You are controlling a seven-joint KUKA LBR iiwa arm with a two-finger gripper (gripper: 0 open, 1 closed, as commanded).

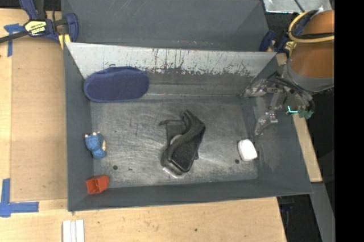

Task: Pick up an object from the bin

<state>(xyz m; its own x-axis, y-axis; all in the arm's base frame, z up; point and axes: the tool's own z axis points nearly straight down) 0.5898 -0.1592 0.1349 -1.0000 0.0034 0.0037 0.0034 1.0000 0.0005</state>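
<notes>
End effector (266,120) at right wall of bin (78,138), near small white rounded block (247,150) by front right corner; opening width: cannot tell. Dark grey cloth (183,143), perhaps sock, mid-floor.

Orange domed cover (314,45), teal light (292,111)

Gripper (265,120) hung by bin's (170,59) right wall, near small white rounded piece (247,150); dark crumpled cloth (183,145) lay mid-floor.
</notes>
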